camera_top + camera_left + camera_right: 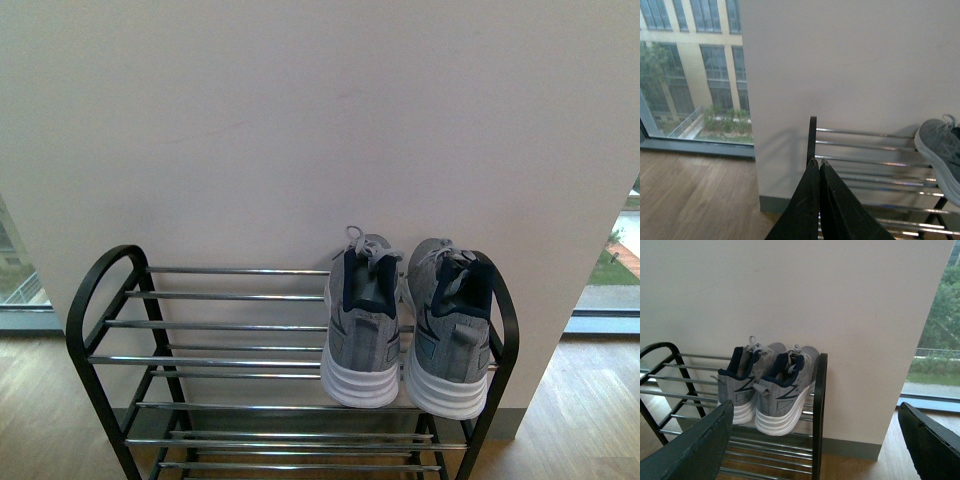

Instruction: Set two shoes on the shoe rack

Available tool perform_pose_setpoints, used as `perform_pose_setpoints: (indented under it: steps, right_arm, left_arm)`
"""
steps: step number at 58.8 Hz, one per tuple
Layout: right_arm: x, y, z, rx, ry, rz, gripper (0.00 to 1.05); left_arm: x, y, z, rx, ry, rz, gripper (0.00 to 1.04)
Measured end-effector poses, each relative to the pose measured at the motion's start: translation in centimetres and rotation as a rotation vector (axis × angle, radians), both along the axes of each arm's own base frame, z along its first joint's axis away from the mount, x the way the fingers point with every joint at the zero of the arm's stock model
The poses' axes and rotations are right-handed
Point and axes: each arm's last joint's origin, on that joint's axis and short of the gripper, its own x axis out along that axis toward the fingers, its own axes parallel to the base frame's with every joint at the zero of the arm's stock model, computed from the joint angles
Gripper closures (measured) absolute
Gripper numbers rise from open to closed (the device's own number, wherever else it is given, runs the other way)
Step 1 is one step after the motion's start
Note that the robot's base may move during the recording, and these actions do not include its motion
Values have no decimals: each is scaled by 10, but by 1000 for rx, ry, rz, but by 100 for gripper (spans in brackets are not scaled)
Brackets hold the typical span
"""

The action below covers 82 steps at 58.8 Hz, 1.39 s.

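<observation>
Presently the left tool (819, 167) is seen pressed together, empty, and is held near the left end of the shoe rack (100, 290). The two shoes (362, 335) are set side by side at the top tier's right end, heels outward. The right tool (815, 407) is spread wide, empty, apart from them.

The shoe rack (220, 326) stands upright: black metal frame, rounded arch ends, tiers of thin chrome bars. On its top tier, at the right end, the first shoe (362, 320) and the second shoe (452, 330) sit upright, close side by side, heels toward the front camera. Each has a grey knit upper, navy lining and a thick white sole. The second shoe sits just beside the right arch.
</observation>
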Motion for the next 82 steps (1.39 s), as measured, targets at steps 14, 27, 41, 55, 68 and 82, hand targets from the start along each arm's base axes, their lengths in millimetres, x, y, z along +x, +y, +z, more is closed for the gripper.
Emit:
perform_pose_setpoints:
  steps: [14, 27, 41, 55, 68, 82]
  right_arm:
    - [0, 0, 0, 0, 0, 0, 9]
    - [0, 0, 0, 0, 0, 0, 9]
    - [0, 0, 0, 0, 0, 0, 9]
    - [0, 0, 0, 0, 0, 0, 9]
    - [0, 0, 0, 0, 0, -3, 9]
    - [0, 0, 0, 0, 0, 0, 9]
  left_arm:
    - [0, 0, 0, 0, 3, 1, 103]
    - [0, 0, 0, 0, 3, 1, 103]
    - [0, 0, 0, 0, 3, 1, 63]
    - [0, 0, 0, 0, 3, 1, 18]
    - [0, 0, 0, 2, 2, 1, 9]
    - [0, 0, 0, 2, 2, 2, 9]
